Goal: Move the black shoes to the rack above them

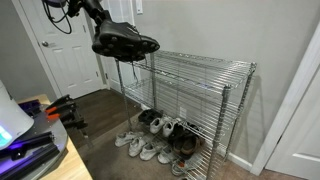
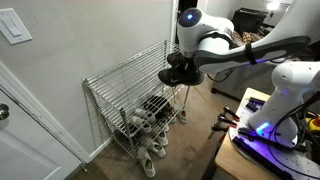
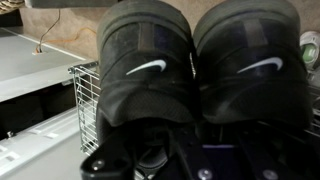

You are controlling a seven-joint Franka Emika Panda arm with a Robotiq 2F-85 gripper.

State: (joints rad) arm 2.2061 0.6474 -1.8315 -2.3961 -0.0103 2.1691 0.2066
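Note:
The black shoes [image 1: 125,41] hang as a pair from my gripper [image 1: 103,27], held in the air above the front left corner of the rack [image 1: 205,63], the top wire tier of the chrome shelving unit. In an exterior view the black shoes [image 2: 180,72] sit under my gripper [image 2: 190,60], just off the right end of the rack [image 2: 135,68]. In the wrist view the two black shoes [image 3: 200,60] fill the frame, white logos on their heels, and my gripper [image 3: 175,150] is shut on them.
Several white and grey sneakers [image 1: 150,140] lie on the floor under and in front of the shelves, and dark brownish shoes lie on the low wire shelf of the rack. A white door [image 1: 70,50] stands behind. A desk with electronics [image 2: 265,125] is near the robot's base.

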